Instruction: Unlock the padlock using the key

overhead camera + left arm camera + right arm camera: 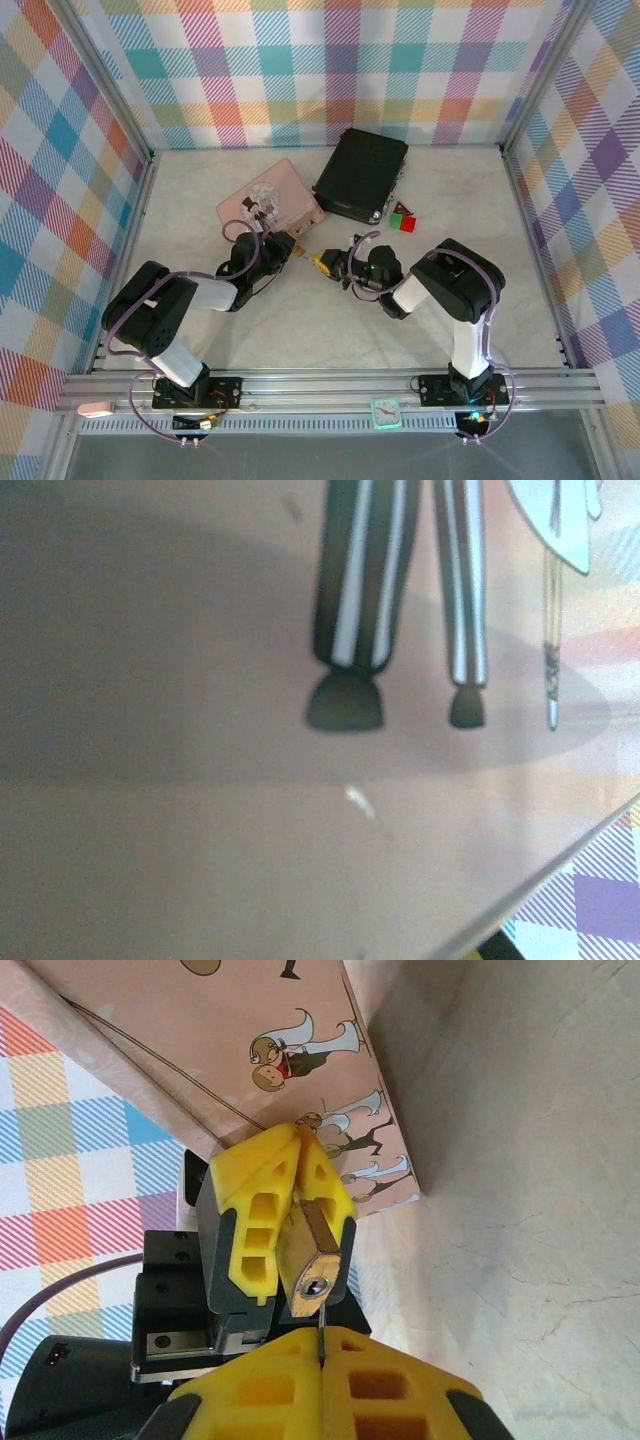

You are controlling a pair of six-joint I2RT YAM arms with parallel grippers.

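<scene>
Two pincers, nose to nose on one line.
Mid-frame, the left gripper [295, 1200] clamps the padlock [318, 1260], keyhole [315, 1288] facing down; at the bottom edge the right gripper [322, 1345] pinches the key [322, 1320], shaft upright, tip at it.

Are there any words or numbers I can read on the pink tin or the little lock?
None can be read.
The pink tin carries cartoon figures, no letters.
The padlock shows no lettering on its visible faces.
The small teal dial is too small to read.

Open table [330, 335] near side and right, pink tin [268, 200], black case [361, 173], blocks [403, 218] crowding the far middle
</scene>
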